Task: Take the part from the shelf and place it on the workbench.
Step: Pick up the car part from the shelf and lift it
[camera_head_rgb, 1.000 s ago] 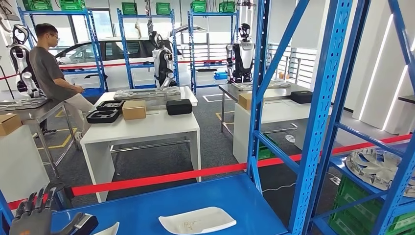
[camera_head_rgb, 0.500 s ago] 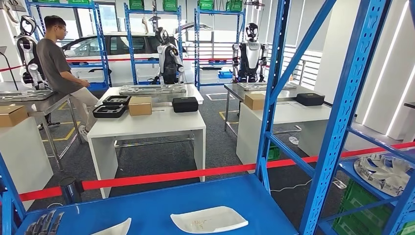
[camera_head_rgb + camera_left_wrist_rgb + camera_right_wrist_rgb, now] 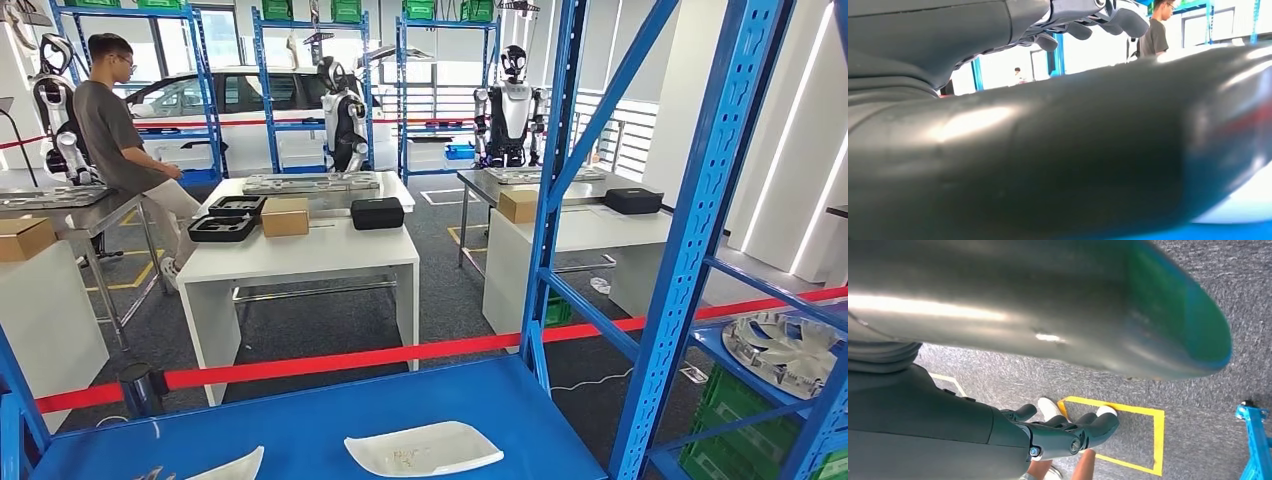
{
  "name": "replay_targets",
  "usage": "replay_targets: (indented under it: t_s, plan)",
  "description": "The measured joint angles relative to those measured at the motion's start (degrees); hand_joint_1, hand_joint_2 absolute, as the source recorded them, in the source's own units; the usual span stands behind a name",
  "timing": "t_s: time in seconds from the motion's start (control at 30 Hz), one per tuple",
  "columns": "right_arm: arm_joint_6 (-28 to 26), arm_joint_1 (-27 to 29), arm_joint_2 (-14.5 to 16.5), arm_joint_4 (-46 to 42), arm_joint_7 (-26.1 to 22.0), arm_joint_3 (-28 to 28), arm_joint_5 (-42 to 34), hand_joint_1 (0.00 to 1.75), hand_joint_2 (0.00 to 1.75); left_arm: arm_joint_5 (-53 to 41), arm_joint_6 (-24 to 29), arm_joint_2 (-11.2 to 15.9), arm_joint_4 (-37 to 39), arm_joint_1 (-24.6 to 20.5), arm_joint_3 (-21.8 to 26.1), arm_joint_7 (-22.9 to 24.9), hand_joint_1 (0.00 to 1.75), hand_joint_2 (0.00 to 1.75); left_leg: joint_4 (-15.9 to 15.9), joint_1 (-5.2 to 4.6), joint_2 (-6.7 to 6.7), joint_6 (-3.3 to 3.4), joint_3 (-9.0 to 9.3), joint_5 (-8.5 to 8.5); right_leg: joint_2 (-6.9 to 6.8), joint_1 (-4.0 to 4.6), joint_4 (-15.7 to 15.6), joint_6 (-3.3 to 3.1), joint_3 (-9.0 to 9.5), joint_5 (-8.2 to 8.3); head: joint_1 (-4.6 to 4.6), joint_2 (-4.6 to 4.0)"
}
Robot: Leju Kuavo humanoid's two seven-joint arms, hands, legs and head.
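Take the white part (image 3: 423,448) on the blue shelf (image 3: 300,420) by its thin edge, since it looks light, stiff and slick, while your left hand (image 3: 1083,20) and right hand (image 3: 1063,432) hold nothing, fingers loosely curled.

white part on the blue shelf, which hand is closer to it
Left. The left hand has its fingertips at the shelf's near edge, beside the white part. The right hand hangs down over the floor.

shelf board (image 3: 300,425): smooth blue painted metal | part (image 3: 423,448): glossy white plastic | floor (image 3: 1173,370): rough grey carpet
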Motion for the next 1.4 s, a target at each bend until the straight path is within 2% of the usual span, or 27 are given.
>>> replay_targets:
  t_s: [0.13, 0.27, 0.47, 0.83, 1.13, 1.4]
  plan:
    - [0.0, 0.0, 0.0, 0.0, -0.2, -0.3, 0.3, 0.0, 0.0, 0.1, 0.6, -0.7, 0.2, 0.0, 0.0, -0.9, 0.0, 0.0, 0.0, 0.0, 0.01, 0.0, 0.0, 0.0, 0.01, 0.0, 0.0, 0.01, 0.0, -0.01, -0.02, 0.0]
    - [0.0, 0.0, 0.0, 0.0, -0.3, -0.4, 0.6, 0.0, 0.0, -0.6, 1.8, -1.2, 0.3, 0.0, 0.0, 0.2, 0.0, 1.75, 0.0, 0.0, 0.01, 0.0, 0.01, 0.0, 0.01, 0.0, 0.0, 0.02, 0.0, -0.01, -0.02, 0.0]
    - [0.4, 0.0, 0.1, 0.0, -0.3, -0.4, 1.6, 0.0, 0.0, -1.7, 2.4, -1.6, 0.4, -0.5, -0.1, 3.5, 0.0, 1.75, 0.0, 0.0, 0.01, 0.0, 0.03, 0.0, 0.01, 0.0, 0.0, 0.02, 0.0, -0.01, -0.02, 0.0]
    - [0.7, 0.0, 0.3, 0.0, 0.0, -0.4, 2.1, 0.0, 0.0, -3.8, -4.3, -1.9, 1.7, -4.0, -1.3, 8.2, 0.0, 1.75, 0.0, 0.0, 0.01, -0.01, 0.03, 0.01, 0.01, 0.0, 0.0, 0.02, 0.01, -0.01, -0.02, 0.0]
    - [1.1, 0.0, 0.4, 0.0, -0.1, -0.4, 3.1, 0.0, 0.0, -4.2, -7.5, -0.6, 2.3, -4.6, -1.3, 9.5, 0.0, 1.75, 0.0, 0.0, 0.02, -0.01, 0.03, 0.01, 0.02, 0.0, 0.1, 0.02, 0.0, -0.02, -0.02, 0.0]
    - [1.1, 0.0, 0.4, 0.0, -0.4, -0.5, 3.6, 0.0, 0.0, -4.8, -12.5, 0.9, 2.8, -4.7, -1.4, 9.0, 0.0, 1.75, 0.0, 0.0, 0.02, -0.01, 0.04, 0.01, 0.02, 0.0, 0.1, 0.01, -0.01, -0.02, -0.02, 0.0]
